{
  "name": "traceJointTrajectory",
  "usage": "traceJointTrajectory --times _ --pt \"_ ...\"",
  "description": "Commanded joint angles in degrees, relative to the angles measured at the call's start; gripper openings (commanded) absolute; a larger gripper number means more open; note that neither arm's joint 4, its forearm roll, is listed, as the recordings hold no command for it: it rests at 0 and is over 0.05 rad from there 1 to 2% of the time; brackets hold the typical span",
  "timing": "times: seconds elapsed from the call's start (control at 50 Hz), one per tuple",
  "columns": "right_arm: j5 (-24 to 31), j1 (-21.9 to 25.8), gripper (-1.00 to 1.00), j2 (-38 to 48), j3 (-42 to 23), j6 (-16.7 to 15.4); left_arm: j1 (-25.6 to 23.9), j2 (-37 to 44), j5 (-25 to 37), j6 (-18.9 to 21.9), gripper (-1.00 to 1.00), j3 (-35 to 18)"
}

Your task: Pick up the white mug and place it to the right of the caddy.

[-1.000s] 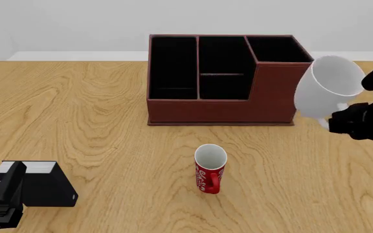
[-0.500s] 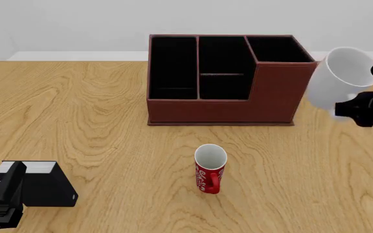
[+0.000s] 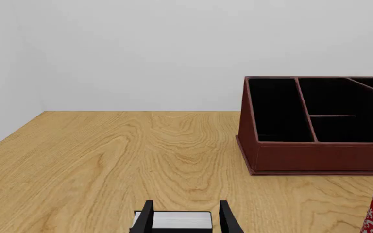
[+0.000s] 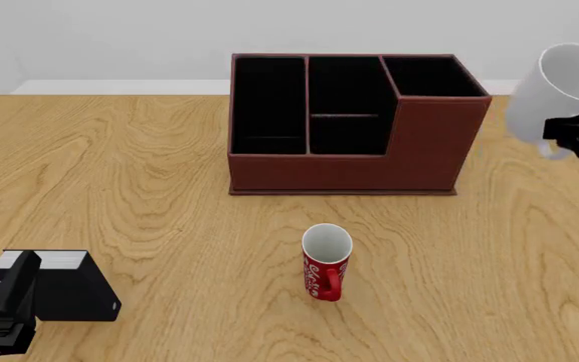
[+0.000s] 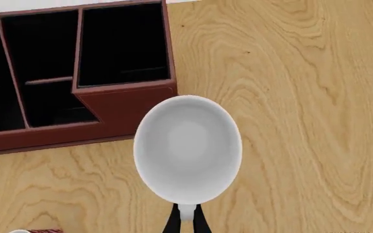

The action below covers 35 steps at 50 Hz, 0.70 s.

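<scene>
White mug (image 4: pixel 556 89), pinched at handle by right gripper (image 5: pixel 185 219), aloft just beyond caddy (image 4: pixel 355 128) end wall: lower upright onto bare table (image 4: pixel 531 249) beneath, clear of wall, before unclamping.

A bare simulated test space, more lab bench than home. A light wood-grain surface (image 4: pixel 148 188) runs back to a plain pale wall (image 4: pixel 118 38) with a white skirting strip behind the caddy (image 4: pixel 345 162). The flat, even lighting and clean rendered textures, with only a few loose props near the caddy, mark it as a simulator scene.
</scene>
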Motion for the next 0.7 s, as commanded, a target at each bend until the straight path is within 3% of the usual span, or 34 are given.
traceJointTrajectory --times 0.02,0.2,0.56,0.7 --pt "1.8 -2.9 -1.0 1.8 -4.4 0.2 0.0 0.0 0.0 0.0 1.0 0.0" --pt "3.2 -6.7 -1.0 4.3 -7.6 -1.1 0.0 0.0 0.0 0.0 1.0 0.0" --pt "2.4 -9.7 -1.0 10.2 -11.4 -3.9 0.0 0.0 0.0 0.0 1.0 0.0" --pt "2.8 -12.0 -1.0 12.8 -14.7 -6.5 0.0 0.0 0.0 0.0 1.0 0.0"
